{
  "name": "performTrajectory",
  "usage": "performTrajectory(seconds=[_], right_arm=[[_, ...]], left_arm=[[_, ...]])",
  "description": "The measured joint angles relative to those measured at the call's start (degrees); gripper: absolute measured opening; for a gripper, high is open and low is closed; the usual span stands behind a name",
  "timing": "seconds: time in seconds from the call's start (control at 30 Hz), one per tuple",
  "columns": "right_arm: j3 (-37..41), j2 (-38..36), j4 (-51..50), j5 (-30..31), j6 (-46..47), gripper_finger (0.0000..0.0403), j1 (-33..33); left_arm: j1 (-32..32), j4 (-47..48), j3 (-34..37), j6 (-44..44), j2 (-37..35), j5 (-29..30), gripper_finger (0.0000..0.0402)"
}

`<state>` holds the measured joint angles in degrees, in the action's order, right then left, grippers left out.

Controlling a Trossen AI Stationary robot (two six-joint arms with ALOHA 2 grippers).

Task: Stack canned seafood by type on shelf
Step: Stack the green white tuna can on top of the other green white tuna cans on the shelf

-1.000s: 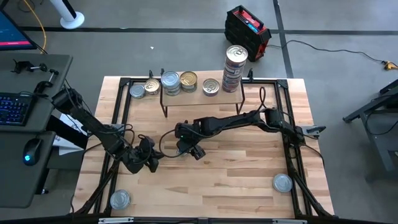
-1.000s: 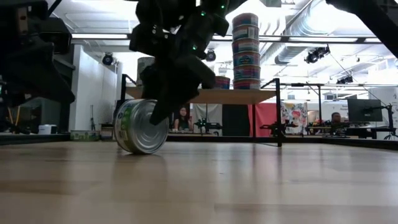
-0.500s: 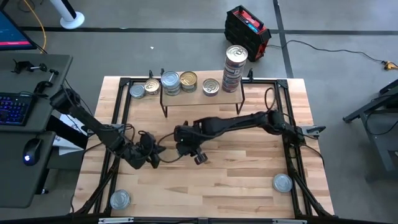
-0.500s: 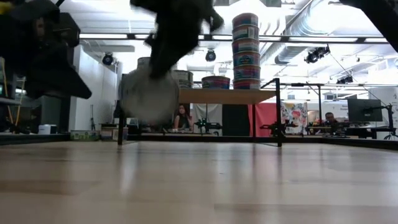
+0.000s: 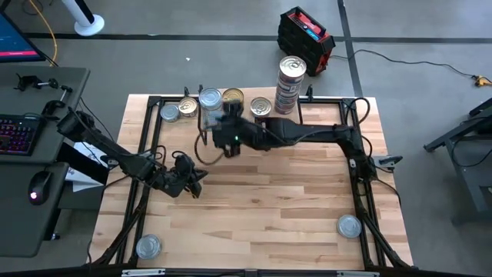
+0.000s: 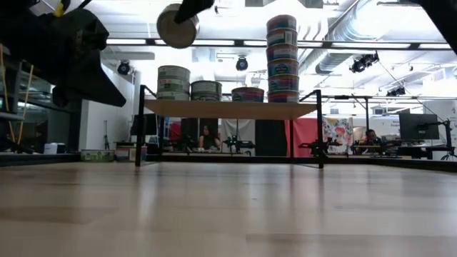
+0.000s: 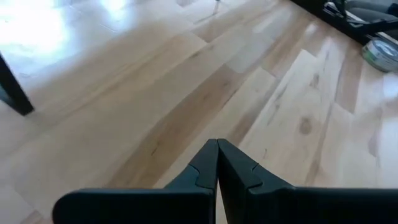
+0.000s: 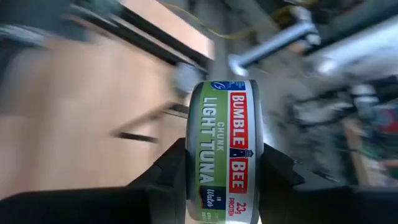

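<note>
The right gripper (image 8: 225, 171) pinches a Bumble Bee chunk light tuna can (image 8: 225, 152) on edge, one finger against each flat end and the green and red label facing the wrist camera. In the low view the same can (image 6: 178, 26) hangs high in the air, above the level of the shelf (image 6: 230, 109), whose board lies beneath and just beyond it. From above, the right gripper (image 5: 225, 132) sits over the front left part of the shelf; just past it stand short stacks of cans (image 5: 211, 100), and off to its right rises a tall can stack (image 5: 290, 81). The left gripper (image 7: 217, 163), fingers pressed together with nothing between them, hovers low over the bare tabletop (image 7: 186, 93), well apart from the shelf.
</note>
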<state>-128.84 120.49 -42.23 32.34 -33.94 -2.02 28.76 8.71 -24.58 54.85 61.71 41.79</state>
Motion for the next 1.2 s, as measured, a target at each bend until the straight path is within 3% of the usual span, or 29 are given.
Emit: performTrajectory(seconds=[0.27,0.47,0.73,1.0,1.2], right_arm=[[0.3,2.4,10.2,2.8,-6.5,0.0109,6.7],[0.4,4.6,16.2,-3.0,-12.9,0.0109,9.9],[0.4,7.5,16.7,-3.8,-20.0,0.0109,10.7],[0.4,7.8,15.6,-5.0,-17.4,0.0219,10.7],[0.1,7.8,12.3,-7.3,-13.5,0.0246,10.7]], left_arm=[[0.0,-1.3,0.0,0.0,0.2,-2.3,0.0000],[0.1,-2.2,0.0,0.1,0.6,-2.6,0.0000],[0.1,-2.6,0.0,3.3,0.9,-2.3,0.0000],[0.0,-2.6,0.0,5.1,0.9,-2.1,0.0000],[0.0,-2.6,0.0,7.5,0.9,-1.9,0.0000]])
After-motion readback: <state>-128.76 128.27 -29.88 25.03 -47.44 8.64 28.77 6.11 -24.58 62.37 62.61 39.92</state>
